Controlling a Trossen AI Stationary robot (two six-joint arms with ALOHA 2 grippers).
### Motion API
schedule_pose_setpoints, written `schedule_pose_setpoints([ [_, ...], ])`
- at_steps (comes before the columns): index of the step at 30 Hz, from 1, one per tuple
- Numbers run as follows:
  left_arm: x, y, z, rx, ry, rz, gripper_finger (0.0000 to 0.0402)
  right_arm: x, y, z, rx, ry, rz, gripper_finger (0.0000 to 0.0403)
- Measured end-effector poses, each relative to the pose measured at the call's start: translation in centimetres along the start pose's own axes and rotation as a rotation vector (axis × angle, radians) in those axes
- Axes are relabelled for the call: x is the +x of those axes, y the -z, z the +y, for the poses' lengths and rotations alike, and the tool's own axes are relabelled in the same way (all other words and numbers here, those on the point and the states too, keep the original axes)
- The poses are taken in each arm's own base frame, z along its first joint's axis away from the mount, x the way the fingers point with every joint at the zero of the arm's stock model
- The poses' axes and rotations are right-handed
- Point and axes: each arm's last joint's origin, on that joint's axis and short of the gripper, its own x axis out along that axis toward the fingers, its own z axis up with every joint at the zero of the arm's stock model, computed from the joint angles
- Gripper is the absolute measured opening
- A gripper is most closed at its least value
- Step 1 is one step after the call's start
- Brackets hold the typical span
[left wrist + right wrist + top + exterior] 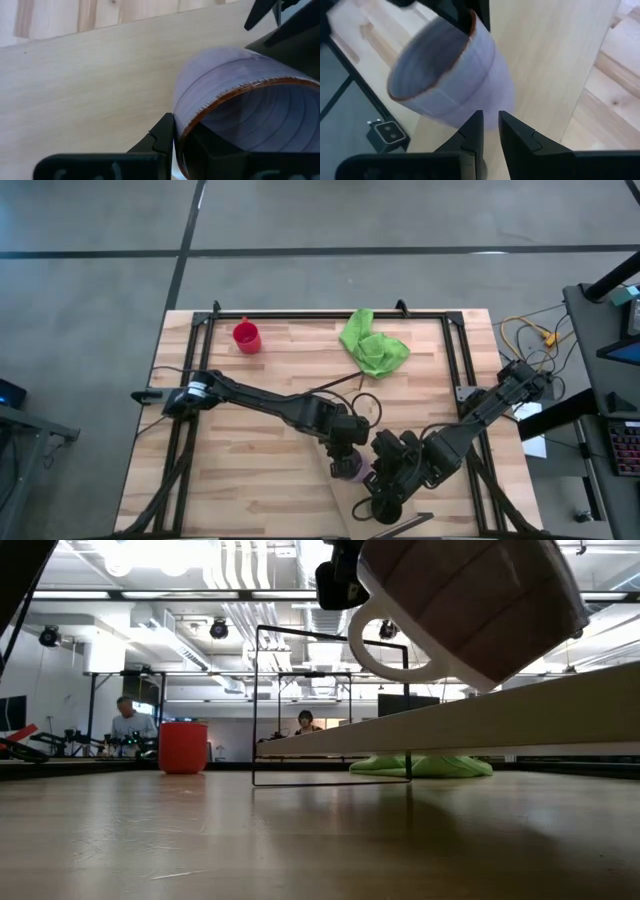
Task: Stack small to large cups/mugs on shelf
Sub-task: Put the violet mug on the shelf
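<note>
My left gripper [350, 452] is shut on the purple cup [351, 470], which hangs tilted just over the light-wood shelf [500, 720] near the table's front edge. In the low view the cup [470, 600] has its handle [385, 645] on the underside. My right gripper [490, 127] is slightly open, its fingertips right beside the cup's side wall [465, 85]; I cannot tell whether they touch. The red cup [247, 337] stands upright on the tabletop at the far left. The dark cup is not in view. My left gripper holds the purple cup by its brown-edged rim [200, 117], one finger inside the cup [220, 150] and one outside on the wall [162, 135]. The cup is tilted, its base lowest and close over the shelf [100, 75], and seems lifted clear of it.
A green cloth [372, 345] lies at the table's far middle. A dark wire frame [330, 705] stands on the table and carries the shelf. Cables lie beside the arms near the table's middle [365, 402]. People show in the room beyond the table [127, 720].
</note>
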Motion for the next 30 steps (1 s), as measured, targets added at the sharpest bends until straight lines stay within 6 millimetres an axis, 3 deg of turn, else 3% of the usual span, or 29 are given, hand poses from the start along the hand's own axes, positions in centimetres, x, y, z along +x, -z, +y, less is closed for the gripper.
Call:
schedule_pose_setpoints([
  [30, 1.5, 0.7, 0.3, -0.053, 0.017, 0.017, 0.0012, 2.3, 0.5, -0.6, 0.006, -0.02, 0.003, 0.0054],
])
